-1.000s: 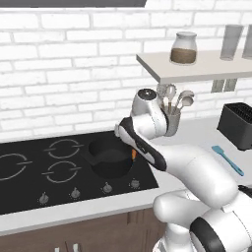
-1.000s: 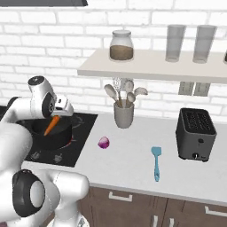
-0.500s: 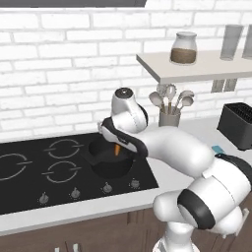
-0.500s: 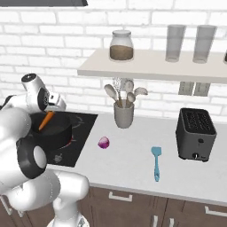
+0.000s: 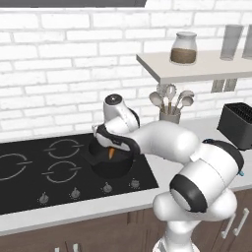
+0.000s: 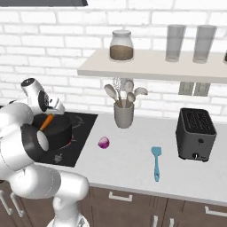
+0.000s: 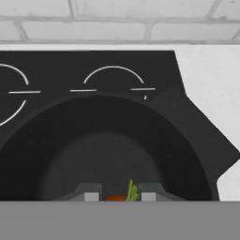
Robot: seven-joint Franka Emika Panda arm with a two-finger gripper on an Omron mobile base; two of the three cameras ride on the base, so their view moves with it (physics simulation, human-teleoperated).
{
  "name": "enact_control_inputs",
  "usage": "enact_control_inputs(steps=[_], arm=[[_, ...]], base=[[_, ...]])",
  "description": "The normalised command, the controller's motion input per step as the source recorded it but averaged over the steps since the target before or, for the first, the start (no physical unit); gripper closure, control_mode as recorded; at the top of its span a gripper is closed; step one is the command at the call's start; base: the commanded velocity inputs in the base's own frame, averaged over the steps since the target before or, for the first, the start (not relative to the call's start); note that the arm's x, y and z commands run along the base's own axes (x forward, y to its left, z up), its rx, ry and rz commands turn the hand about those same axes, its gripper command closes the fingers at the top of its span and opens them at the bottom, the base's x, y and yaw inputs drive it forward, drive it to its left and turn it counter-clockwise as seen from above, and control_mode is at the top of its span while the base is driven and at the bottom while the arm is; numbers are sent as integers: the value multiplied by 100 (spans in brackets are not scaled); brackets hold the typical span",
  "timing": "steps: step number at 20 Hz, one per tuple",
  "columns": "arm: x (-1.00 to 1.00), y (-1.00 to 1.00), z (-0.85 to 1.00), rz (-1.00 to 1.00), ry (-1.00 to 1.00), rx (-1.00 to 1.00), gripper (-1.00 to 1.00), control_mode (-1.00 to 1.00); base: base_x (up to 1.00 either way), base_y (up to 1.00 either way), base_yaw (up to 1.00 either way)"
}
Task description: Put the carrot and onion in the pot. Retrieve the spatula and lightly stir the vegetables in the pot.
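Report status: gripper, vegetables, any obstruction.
Gripper shut on carrot, over pot. Onion on counter, spatula untouched. Nothing in the way.

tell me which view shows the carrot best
The right base view: the carrot shows nearly whole, slanted above the pot, clear of the arm. In the left base view it is a small orange sliver under the hand. The hand view catches just an orange strip and green top.

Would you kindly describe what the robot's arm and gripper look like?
The arm is glossy white with rounded, bulbous links and dark bands at the joints. A round dark cap with a light centre tops the wrist. The gripper has two small grey-dark finger tips. No cables are visible.
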Motion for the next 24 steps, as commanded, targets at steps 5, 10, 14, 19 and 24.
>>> enact_control_inputs(steps=[5,10,14,19,24], arm=[[16,0,-28,-8,-2,-2,100,-100],[4,0,-23,-9,-2,0,100,-100],[0,0,-21,-9,-2,0,100,-100],[0,-7,-11,-10,-1,-1,-100,-100],[-6,-21,31,-4,-5,3,-100,-100]], base=[[0,0,0],[0,0,0],[0,0,0],[0,0,0],[0,0,0]])
